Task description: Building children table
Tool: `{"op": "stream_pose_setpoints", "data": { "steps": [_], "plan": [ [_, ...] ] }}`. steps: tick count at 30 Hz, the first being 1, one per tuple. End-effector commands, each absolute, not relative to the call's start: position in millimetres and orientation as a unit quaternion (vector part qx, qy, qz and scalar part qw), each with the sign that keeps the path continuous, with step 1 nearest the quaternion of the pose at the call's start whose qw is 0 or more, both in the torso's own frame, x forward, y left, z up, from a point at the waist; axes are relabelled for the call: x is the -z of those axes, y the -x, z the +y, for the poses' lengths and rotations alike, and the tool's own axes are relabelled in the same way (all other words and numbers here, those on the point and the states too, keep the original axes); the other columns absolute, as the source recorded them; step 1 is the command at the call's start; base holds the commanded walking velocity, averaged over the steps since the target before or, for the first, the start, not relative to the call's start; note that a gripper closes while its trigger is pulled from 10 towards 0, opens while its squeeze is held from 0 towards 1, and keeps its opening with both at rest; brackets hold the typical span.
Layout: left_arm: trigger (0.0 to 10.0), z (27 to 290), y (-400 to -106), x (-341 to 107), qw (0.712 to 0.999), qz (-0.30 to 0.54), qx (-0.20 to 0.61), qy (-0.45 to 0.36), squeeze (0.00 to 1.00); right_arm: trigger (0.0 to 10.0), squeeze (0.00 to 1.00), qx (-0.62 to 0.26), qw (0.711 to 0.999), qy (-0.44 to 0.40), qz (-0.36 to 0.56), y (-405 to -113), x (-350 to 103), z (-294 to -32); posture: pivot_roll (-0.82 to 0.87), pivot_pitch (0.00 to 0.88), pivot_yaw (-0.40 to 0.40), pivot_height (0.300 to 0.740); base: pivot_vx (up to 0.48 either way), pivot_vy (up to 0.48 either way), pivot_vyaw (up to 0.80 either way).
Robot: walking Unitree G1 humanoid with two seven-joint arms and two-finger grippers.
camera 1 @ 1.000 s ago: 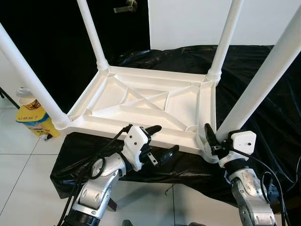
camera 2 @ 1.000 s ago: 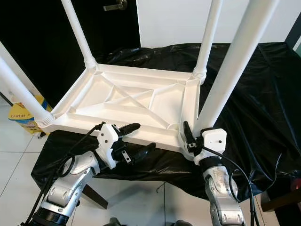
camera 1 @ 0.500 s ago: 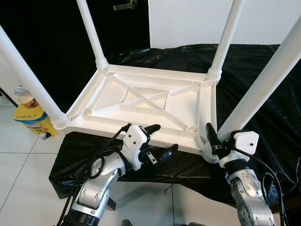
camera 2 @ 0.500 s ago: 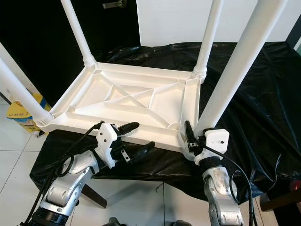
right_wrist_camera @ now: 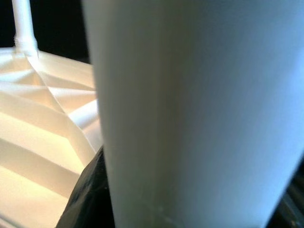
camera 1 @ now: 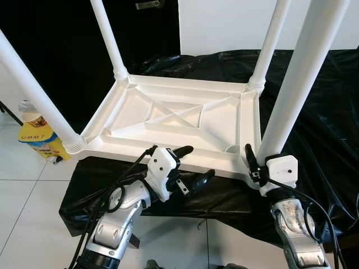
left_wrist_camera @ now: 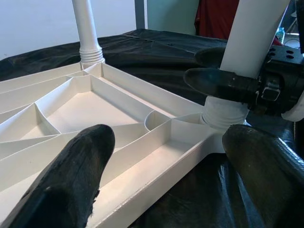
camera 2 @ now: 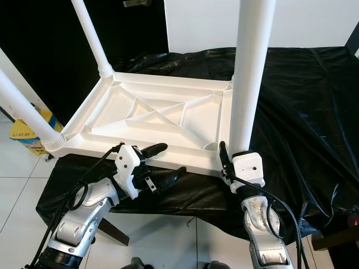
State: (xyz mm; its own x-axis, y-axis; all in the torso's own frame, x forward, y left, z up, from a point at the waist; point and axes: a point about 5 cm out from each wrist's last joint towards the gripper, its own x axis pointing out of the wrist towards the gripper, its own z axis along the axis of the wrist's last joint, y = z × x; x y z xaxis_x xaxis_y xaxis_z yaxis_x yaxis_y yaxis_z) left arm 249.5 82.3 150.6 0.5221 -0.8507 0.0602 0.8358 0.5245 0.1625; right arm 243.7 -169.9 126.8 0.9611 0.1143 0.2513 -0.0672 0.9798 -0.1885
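1. since a second ago the near right leg (camera 1: 291, 89) has swung from a lean toward 1 o'clock to nearly upright; the right gripper (camera 1: 253, 168) clamped at its base has come round with it; the left gripper (camera 1: 190, 165) has hardly shifted.
2. the white table top (camera 1: 179, 120) lies upside down on a black sheet (camera 1: 314, 129), ribbed underside up; its four legs stand at the corners.
3. the right gripper's fingers are closed on the near right leg just above its ribbed collar, at 4 o'clock of the table top.
4. the left gripper sits at the table top's near edge, at 6 o'clock; its fingers (left_wrist_camera: 71, 185) are spread apart, one over the rim and one below it, gripping nothing.
5. a yellow box (camera 1: 39, 143) stands on the tiled floor at 9 o'clock.
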Motion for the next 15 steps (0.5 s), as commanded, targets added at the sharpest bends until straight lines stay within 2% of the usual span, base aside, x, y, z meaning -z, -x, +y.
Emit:
{"op": "stream_pose_setpoints", "data": {
  "steps": [1,3,5,15],
  "plan": [
    [10.0,85.5,-251.4,-149.4,0.883,-0.061,0.463,-0.058,0.0,10.0,0.0,-0.047,0.995,0.063,-0.063,-241.7,-103.1,-174.7,0.03,0.09,0.054,0.74,0.0,0.0,0.0],
    [10.0,85.7,-252.1,-150.3,0.883,-0.062,0.461,-0.059,0.0,10.0,0.0,-0.046,0.998,-0.009,-0.048,-243.4,-100.9,-174.8,0.03,0.088,0.053,0.74,0.0,0.0,0.0],
    [10.0,85.6,-252.0,-150.4,0.883,-0.063,0.461,-0.059,0.0,10.0,0.0,-0.042,0.998,-0.032,-0.043,-244.3,-100.5,-175.4,0.03,0.088,0.053,0.74,0.0,0.0,0.0],
    [10.0,86.6,-251.5,-150.8,0.884,-0.062,0.46,-0.059,0.0,10.0,0.0,-0.017,0.997,-0.068,-0.024,-244.4,-96.5,-178.0,0.03,0.087,0.051,0.74,0.0,0.0,0.0]
  ]
}}
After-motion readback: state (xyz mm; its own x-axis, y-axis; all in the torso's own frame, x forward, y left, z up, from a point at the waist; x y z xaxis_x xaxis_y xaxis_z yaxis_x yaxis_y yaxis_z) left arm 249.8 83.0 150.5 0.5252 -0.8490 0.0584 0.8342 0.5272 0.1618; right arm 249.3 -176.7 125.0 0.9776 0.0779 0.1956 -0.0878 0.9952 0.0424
